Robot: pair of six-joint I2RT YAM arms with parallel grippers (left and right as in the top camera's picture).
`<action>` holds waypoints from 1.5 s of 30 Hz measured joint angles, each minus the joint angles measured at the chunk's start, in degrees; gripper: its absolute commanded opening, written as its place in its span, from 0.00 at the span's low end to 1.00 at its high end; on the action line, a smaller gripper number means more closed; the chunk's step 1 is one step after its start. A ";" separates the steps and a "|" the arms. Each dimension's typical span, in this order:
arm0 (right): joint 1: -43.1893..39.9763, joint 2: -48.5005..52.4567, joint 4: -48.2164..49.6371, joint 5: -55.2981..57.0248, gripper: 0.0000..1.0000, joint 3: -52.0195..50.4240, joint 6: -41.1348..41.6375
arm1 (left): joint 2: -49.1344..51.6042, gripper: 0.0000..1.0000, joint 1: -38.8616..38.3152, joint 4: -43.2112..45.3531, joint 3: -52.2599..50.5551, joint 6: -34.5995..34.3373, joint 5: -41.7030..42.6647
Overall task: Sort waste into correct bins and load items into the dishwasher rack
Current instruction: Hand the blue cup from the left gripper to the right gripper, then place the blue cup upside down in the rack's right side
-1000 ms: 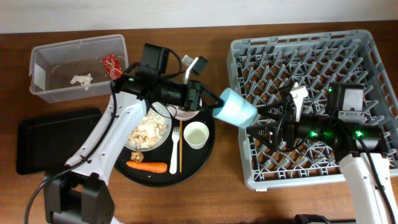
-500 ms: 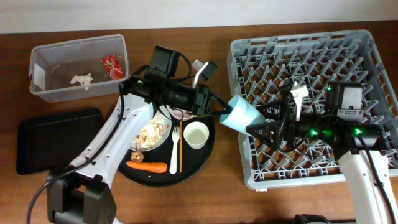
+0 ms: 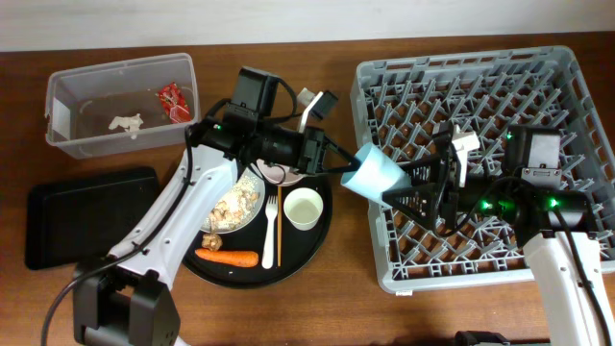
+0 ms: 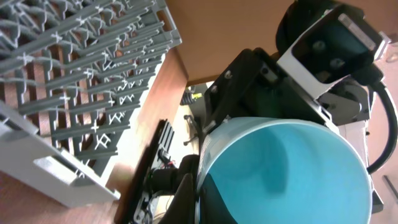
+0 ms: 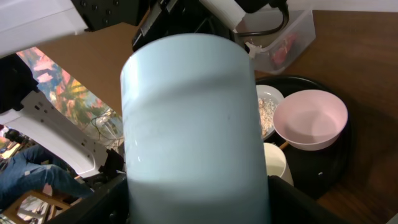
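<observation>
1. Overhead view: the light-blue cup [image 3: 373, 174] hangs tilted in the air above the worktop [image 3: 346, 300], between the round black tray [image 3: 317, 248] and the left wall of the dishwasher rack [image 3: 577, 77]. Its mouth faces the left arm [image 3: 269, 146] and its base faces the right arm [image 3: 500, 204]
2. The left jaws are shut tight on the cup's rim. The left wrist view looks straight into the blue hollow
3. The right jaws stand wide on either side of the cup's body, which fills the right wrist view. I cannot tell whether their pads press on the wall yet
4. The step in hand looks like a handover: the cup passes from the left arm to the right so it can go into the rack
5. The next move calls for a firm grip by the right jaws before the left jaws let go. The left arm should then back away without knocking the rim, and the cup can be carried over the pegs and set down between them
6. On the tray wait the cream cup [image 3: 304, 208], the plate [image 3: 231, 204] with rice crumbs, the fork [image 3: 270, 231], the chopstick [image 3: 280, 231], the carrot [image 3: 228, 258] and the bowl [image 5: 310, 118]. The clear tub [image 3: 67, 91] already holds the red wrapper [image 3: 173, 99] and the paper scrap [image 3: 125, 122]
</observation>
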 measured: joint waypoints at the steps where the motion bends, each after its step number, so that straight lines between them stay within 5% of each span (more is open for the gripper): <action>1: 0.00 0.00 0.02 0.00 0.71 0.00 0.00 | 0.00 0.00 -0.04 0.63 0.00 -0.63 0.02; 14: 0.00 0.00 0.04 0.00 0.70 0.00 0.00 | 0.00 0.00 -0.17 1.75 0.00 -2.73 0.04; 29: -0.42 0.00 0.04 0.04 0.55 0.00 0.09 | 0.00 0.00 -0.66 5.16 -0.04 -4.66 -0.90; 31: -0.42 0.00 0.00 0.20 0.54 0.00 0.24 | 0.00 0.09 -0.70 5.20 -0.04 -4.63 -1.14; 35: -0.17 0.00 -0.17 0.94 0.47 0.00 0.46 | 0.00 0.57 -1.18 5.49 -0.04 -4.76 -2.01; 41: 0.13 -0.02 -1.57 10.40 0.41 0.00 4.02 | 0.00 0.62 -1.90 -0.76 -0.02 -1.18 -9.70; 45: 0.15 0.04 -6.88 22.67 0.41 0.55 7.89 | 0.00 0.67 -1.84 -11.54 -0.02 2.95 -31.08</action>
